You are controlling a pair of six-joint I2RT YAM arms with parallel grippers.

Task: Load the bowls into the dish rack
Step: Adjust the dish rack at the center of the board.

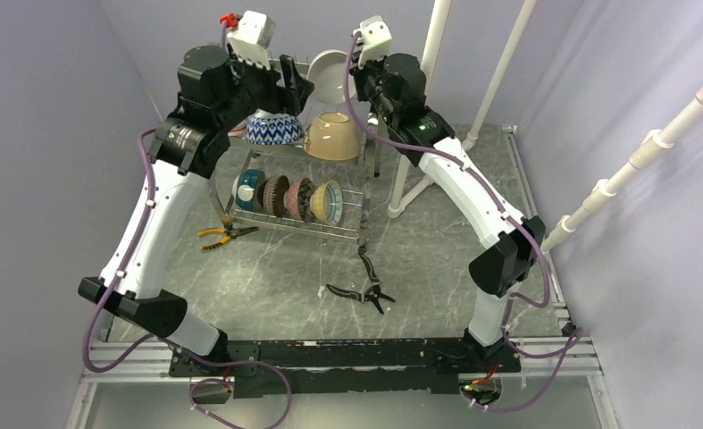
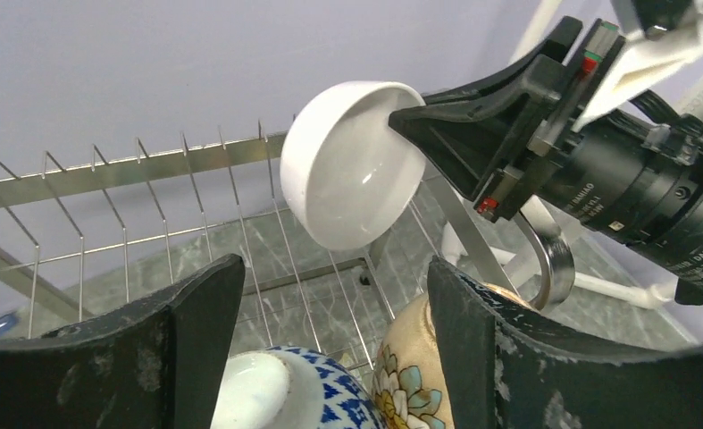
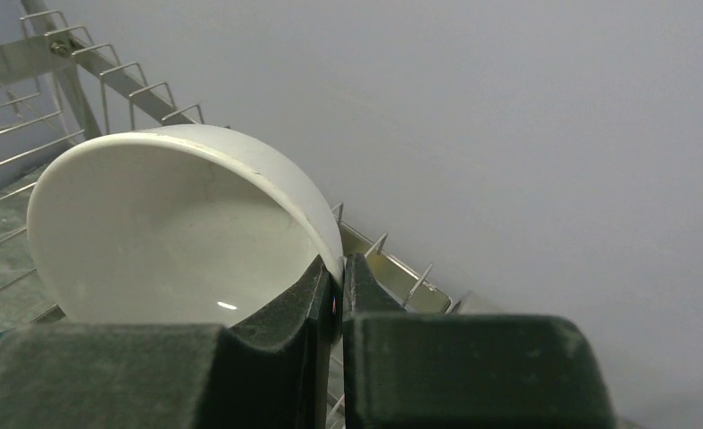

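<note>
My right gripper (image 1: 353, 73) is shut on the rim of the plain white bowl (image 1: 328, 73), held tilted above the dish rack's (image 1: 365, 192) upper tier; the bowl also shows in the right wrist view (image 3: 178, 232) and the left wrist view (image 2: 352, 174). My left gripper (image 1: 285, 85) is open and empty just above the blue-white zigzag bowl (image 1: 273, 128) and the tan bowl (image 1: 333, 136), both upside down on the upper tier. In the left wrist view the zigzag bowl (image 2: 285, 389) and tan floral bowl (image 2: 414, 375) lie between my fingers. Several patterned bowls (image 1: 289, 197) stand in the lower tier.
Yellow-handled pliers (image 1: 222, 235) lie on the marble table left of the rack. Black pliers (image 1: 361, 293) lie in front of it. White pipes (image 1: 490, 80) rise behind and to the right. Purple walls close in on both sides.
</note>
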